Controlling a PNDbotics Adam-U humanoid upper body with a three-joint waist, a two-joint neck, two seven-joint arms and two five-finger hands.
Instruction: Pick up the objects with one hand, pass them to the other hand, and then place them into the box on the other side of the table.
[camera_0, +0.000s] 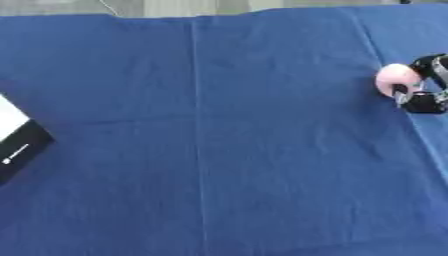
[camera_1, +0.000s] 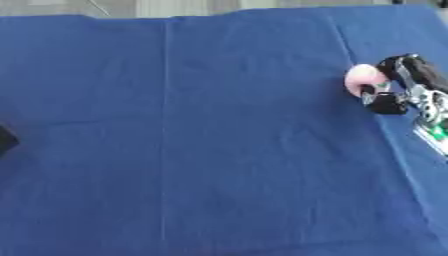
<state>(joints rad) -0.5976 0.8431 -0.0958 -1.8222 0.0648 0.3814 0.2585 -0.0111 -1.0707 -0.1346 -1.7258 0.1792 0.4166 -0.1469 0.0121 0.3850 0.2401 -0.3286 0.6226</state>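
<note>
Near the right edge of the blue-clothed desk (camera_0: 219, 125), the right robot hand (camera_1: 398, 92) curls around a small, rounded pink object (camera_1: 361, 79), probably light and smooth, best cradled around its middle.

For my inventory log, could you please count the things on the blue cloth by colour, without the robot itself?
Pink: 1, a round object held in the right hand
Black and white: 1, the box at the left edge
Total: 2
</note>
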